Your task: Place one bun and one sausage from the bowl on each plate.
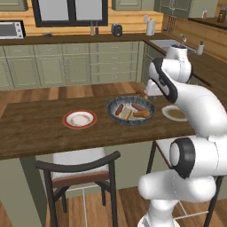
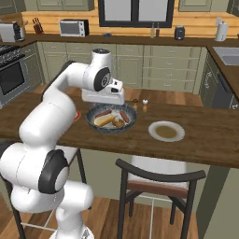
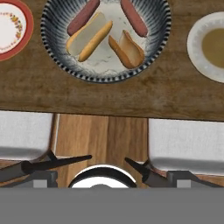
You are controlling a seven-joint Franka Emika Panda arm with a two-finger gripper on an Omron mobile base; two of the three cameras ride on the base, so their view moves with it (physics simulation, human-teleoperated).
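The wooden counter runs across the middle of the left base view, and the bowl sits on it just right of centre. Its dark ribbed wall encloses a pale speckled floor. In the hand view the bowl lies at the top centre and holds four pieces: two reddish-brown sausages along the upper edge, and two buns, one long and split at left of centre and one shorter at right of centre. The left sausage lies right beside the long bun; whether they touch I cannot tell.

The plate with the red-orange rim rests on the counter left of the bowl in the left base view, apart from it, its white centre bare. In the hand view the same plate is cut off by the upper left corner. A second plate, white-rimmed with a tan centre, lies on the counter right of the bowl in the right base view, also apart from it.

The claw is hidden under the arm's wrist above the bowl in the right base view; its jaws stand released, wide apart, with nothing between them. Two chairs with pale seat cushions stand at the near edge of the counter. Two small shakers stand on the counter beyond the bowl.
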